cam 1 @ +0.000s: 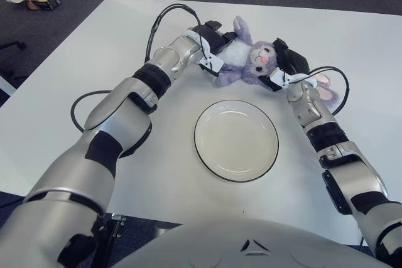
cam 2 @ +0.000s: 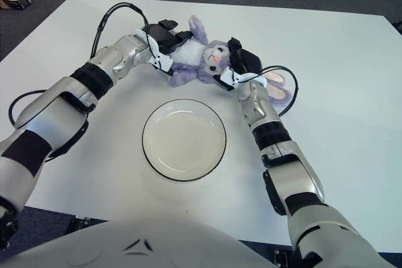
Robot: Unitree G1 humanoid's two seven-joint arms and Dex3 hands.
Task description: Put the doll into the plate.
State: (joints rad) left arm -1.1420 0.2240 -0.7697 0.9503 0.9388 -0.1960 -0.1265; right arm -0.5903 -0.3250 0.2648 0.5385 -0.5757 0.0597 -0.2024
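The purple doll (cam 1: pixel 246 61) lies on the table (cam 1: pixel 75 92) just beyond the empty plate (cam 1: pixel 236 140), its length running left to right, the left hand (cam 1: pixel 211 43) open at its body end and the right hand (cam 1: pixel 286 66) gripping its head.

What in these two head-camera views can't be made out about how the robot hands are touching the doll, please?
- Left robot hand: its fingers lie on the doll, but they are open, and where they touch it is partly hidden by the hand's own body in both views.
- Right robot hand: it covers the doll's head side, so finger contact is unclear.
- Doll's far ear: partly hidden behind the right forearm.
- Plate: fully visible.
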